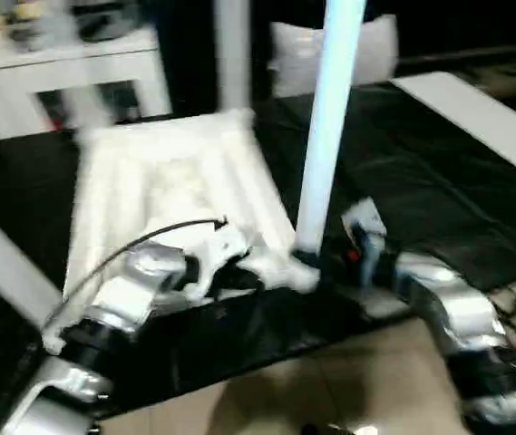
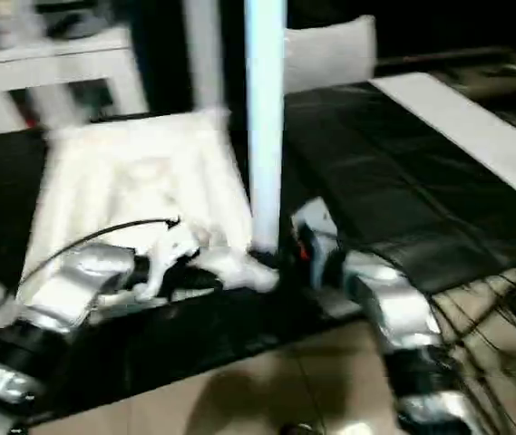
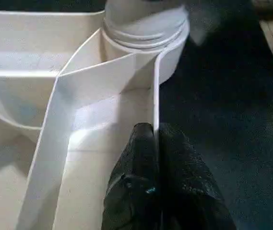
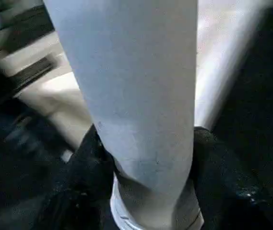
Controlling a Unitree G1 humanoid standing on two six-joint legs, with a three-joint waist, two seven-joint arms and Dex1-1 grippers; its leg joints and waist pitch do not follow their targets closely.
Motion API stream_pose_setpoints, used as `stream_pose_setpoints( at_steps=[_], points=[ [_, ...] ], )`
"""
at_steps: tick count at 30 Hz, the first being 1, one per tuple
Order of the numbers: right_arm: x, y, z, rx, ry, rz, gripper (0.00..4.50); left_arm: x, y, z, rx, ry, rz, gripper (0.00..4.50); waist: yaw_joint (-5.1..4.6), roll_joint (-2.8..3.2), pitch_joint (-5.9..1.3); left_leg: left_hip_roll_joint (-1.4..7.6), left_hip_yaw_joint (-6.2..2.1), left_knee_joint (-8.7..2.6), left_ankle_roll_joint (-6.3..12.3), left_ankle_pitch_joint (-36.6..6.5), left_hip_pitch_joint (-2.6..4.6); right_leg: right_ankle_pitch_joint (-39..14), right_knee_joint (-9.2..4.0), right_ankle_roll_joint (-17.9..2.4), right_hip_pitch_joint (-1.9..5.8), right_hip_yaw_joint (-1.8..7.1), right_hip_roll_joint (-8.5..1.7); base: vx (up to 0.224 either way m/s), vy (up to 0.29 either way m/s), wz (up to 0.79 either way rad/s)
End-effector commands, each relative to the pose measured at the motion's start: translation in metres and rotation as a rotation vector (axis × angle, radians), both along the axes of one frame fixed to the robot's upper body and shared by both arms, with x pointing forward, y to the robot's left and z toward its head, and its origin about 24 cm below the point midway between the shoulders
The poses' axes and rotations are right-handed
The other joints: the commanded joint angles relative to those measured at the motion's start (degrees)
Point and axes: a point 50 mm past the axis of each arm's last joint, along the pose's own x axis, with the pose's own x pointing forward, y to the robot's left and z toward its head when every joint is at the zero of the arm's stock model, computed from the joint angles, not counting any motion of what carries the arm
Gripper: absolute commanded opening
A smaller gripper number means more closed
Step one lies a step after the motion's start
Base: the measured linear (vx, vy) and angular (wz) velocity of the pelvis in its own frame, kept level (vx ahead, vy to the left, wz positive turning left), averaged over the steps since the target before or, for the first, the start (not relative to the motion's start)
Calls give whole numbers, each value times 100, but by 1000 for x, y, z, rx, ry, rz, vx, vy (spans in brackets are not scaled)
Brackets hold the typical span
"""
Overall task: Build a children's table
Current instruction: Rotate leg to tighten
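**Leg upright in the near corner socket**

Your table top (image 1: 162, 186) lies underside up on the black surface (image 1: 421, 181). Right jaws (image 4: 146, 167) clasp the upright leg (image 1: 330, 118) at its socket; left jaws (image 3: 154, 143) pinch the top's rim wall, closed tight.

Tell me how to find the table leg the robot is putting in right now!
Look for the white plastic rectangular table top lying upside down on the black mat. At its near corner by the robot's arms, a long white round leg stands upright in a corner socket. The right gripper grips its base, unlike the upright legs at the other corners.
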Motion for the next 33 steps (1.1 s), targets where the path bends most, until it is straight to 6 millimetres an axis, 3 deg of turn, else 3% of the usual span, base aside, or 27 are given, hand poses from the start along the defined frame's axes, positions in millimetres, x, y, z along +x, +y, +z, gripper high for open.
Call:
stream_pose_setpoints(
  at_steps=[1, 2, 3, 4, 5, 6, 8, 9, 10, 12, 13, 16, 17, 20, 22, 23, 25, 28, 31, 33],
  points=[
    [13, 16, -8, -29, 47, -171, 202, -2, -32, 21, -112, -60, -23, 0, -79, 111, -373, 274, -75, -540, 292, -1461, -124, -2869, -494, 314, 571, 145, -314, 0, 0, 0],
    [15, 18, -8, -27, 51, -202, 202, -1, -34, 22, -112, -64, 0, 0, -137, 89, -364, 323, -107, -572, 280, -1628, -157, -2745, -436, 299, 594, 165, -321, 0, 0, 0],
    [19, 19, -9, -34, 46, -255, 202, 2, -39, 24, -125, -71, 54, 0, -174, 73, -371, 298, -100, -565, 218, -1795, -108, -2743, -439, 280, 567, 197, -339, 0, 0, 0],
    [23, 21, -10, -46, 33, -290, 202, 4, -44, 26, -139, -77, 102, 0, -214, 33, -363, 150, -25, -477, 178, -1669, -48, -2977, -556, 264, 498, 153, -354, 0, 0, 0],
    [26, 23, -9, -46, 22, -321, 202, 6, -48, 27, -146, -81, 138, 0, -227, 19, -367, 87, 11, -433, 176, -1563, -28, -3096, -603, 270, 478, 116, -365, 0, 0, 0],
    [29, 24, -8, -41, 11, -341, 236, 7, -51, 28, -151, -85, 157, 0, -261, 16, -378, 34, 33, -404, 233, -1356, -59, -3143, -629, 267, 495, 76, -374, 0, 0, 0],
    [33, 27, -4, -22, -17, -348, 270, 8, -54, 30, -148, -95, 167, 0, -285, 30, -397, 75, -2, -436, 324, -1134, -123, -2857, -574, 221, 530, 124, -371, 0, 0, 0],
    [33, 27, -4, -21, -20, -347, 270, 8, -55, 30, -148, -96, 168, 0, -284, 27, -423, 88, -17, -451, 362, -906, -145, -2544, -512, 93, 544, 173, -373, 50, -7, 7],
    [34, 28, -1, -9, -42, -336, 279, 8, -55, 31, -141, -106, 161, 0, -241, 32, -457, 109, -10, -454, 419, -597, -113, -2165, -444, -139, 519, 237, -389, 50, -7, 7],
    [33, 27, 3, 16, -70, -315, 291, 9, -51, 30, -121, -137, 139, 0, -157, 6, -486, 93, 0, -446, 551, -152, -136, -1739, -335, -368, 519, 289, -368, 54, -9, 8],
    [33, 26, 4, 22, -82, -308, 305, 9, -49, 30, -113, -148, 131, 0, -115, 21, -498, 100, -1, -431, 637, 125, -157, -1479, -267, -466, 525, 313, -371, 54, -12, 6],
    [30, 14, 5, 15, -125, -260, 328, 9, -41, 28, -90, -176, 85, 0, 37, 11, -558, 99, 7, -373, 870, 884, -166, -652, -98, -642, 510, 360, -354, 0, 0, 0],
    [28, 10, 5, 12, -134, -240, 338, 9, -38, 27, -78, -178, 72, 0, 63, 3, -547, 101, 18, -366, 908, 932, -167, -609, -86, -669, 494, 372, -353, 0, 0, 0],
    [23, -5, 8, 9, -176, -161, 347, 9, -28, 22, -41, -177, 48, 0, 244, 1, -546, 109, 58, -358, 967, 927, -158, -786, -75, -632, 472, 386, -346, 0, 0, 0],
    [20, -10, 9, 6, -191, -123, 347, 9, -25, 21, -38, -184, 27, 0, 331, -2, -514, 110, 79, -370, 931, 713, -158, -1120, -118, -551, 454, 386, -338, 0, 0, 0],
    [12, -20, 10, 4, -193, -26, 365, 7, -20, 19, -40, -178, -16, 0, 377, -14, -498, 118, 91, -386, 865, 498, -145, -1393, -153, -438, 456, 386, -334, 0, 0, 0],
    [5, -28, 13, -13, -212, 49, 374, 4, -18, 18, -51, -185, -80, 0, 435, -47, -468, 104, 112, -420, 761, 158, -120, -1864, -238, -251, 445, 382, -325, 0, 0, 0],
    [-1, -38, 19, 1, -228, 105, 374, -1, -13, 17, -51, -184, -190, 0, 463, -45, -458, 86, 134, -441, 639, -127, -102, -2291, -309, -36, 425, 368, -307, 0, 0, 0],
    [-14, -46, 22, -30, -239, 276, 374, -7, -4, 13, 2, -157, -304, 0, 546, -32, -458, 98, 152, -455, 610, -286, -35, -2414, -349, -14, 379, 373, -280, 0, 0, 0],
    [-19, -50, 23, -37, -223, 347, 374, -9, -1, 12, 13, -148, -356, 0, 572, -31, -437, 123, 157, -470, 600, -376, -32, -2476, -352, -59, 374, 383, -270, 0, 0, 0]
  ],
)
